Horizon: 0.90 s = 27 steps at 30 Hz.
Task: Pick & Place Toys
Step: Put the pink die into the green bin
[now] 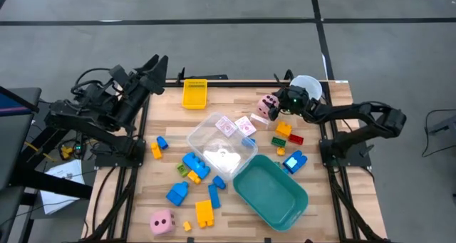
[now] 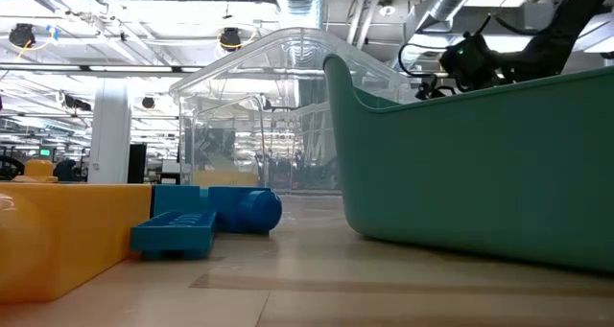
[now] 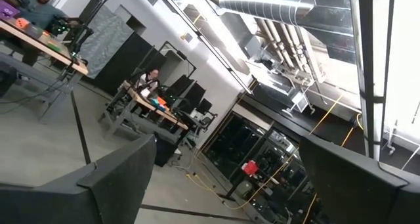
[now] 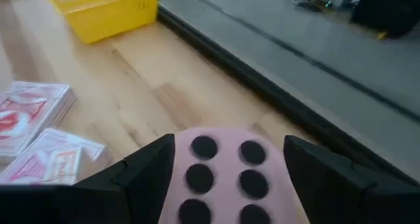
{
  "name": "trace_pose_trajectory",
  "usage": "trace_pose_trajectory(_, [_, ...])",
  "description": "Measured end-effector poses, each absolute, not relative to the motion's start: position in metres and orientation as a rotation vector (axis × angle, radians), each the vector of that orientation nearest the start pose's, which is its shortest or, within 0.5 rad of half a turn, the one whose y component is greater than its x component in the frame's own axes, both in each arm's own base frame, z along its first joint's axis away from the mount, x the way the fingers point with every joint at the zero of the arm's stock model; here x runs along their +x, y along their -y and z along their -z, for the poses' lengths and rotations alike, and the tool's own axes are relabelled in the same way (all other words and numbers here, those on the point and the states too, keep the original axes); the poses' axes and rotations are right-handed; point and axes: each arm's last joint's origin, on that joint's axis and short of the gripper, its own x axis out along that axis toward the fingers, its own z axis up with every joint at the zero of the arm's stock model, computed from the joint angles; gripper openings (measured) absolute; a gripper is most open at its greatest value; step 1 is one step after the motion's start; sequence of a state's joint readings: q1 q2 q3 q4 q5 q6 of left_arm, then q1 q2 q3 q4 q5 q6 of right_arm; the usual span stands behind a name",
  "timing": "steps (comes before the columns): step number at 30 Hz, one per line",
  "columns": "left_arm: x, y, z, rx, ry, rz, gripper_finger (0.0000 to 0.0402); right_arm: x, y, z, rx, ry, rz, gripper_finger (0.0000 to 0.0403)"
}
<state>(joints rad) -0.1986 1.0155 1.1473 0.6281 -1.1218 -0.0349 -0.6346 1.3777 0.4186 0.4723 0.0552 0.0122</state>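
Observation:
A pink die with dark dots point(image 1: 266, 105) sits between the fingers of my right gripper point(image 1: 273, 108) near the table's far edge, right of the middle. In the right wrist view the die point(image 4: 223, 168) fills the gap of the gripper point(image 4: 230, 142), six-dot face up. A second pink die point(image 1: 162, 221) rests on the table at the near left. Bricks, such as a blue one point(image 1: 196, 164) and a yellow one point(image 1: 204, 213), lie loose mid-table. Pink-white cards point(image 1: 235, 124) lie flat near the held die. My left gripper point(image 1: 158, 63) is open, raised past the far left corner. My right gripper has the pink die pinched between its two fingers, one on each opposite side face point(image 4: 178, 153). The fingers slant down at it from the table's right side. The six-dot face points up. Whether the die's underside is on the table I cannot tell.
A teal tub point(image 1: 246, 175) stands at the near right and a clear plastic container point(image 1: 206, 132) in the middle. A yellow basket point(image 1: 194, 93) is at the far edge, a white cup point(image 1: 308, 83) at the far right corner behind the right arm.

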Motion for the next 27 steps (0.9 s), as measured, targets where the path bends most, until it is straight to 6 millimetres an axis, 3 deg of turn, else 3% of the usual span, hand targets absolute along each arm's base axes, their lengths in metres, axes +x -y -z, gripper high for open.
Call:
trace_pose_trajectory(17, [0.176, 0.009, -0.475, -0.514, 0.637, -0.867, 0.0374, 0.197, 0.142, -0.146, 0.185, -0.509, 0.615, 0.0277])
trace_pose_trajectory(27, [0.176, 0.009, -0.475, -0.513, 0.636, -0.868, 0.0374, 0.203, 0.125, -0.179, 0.132, -0.485, 0.625, 0.0277])
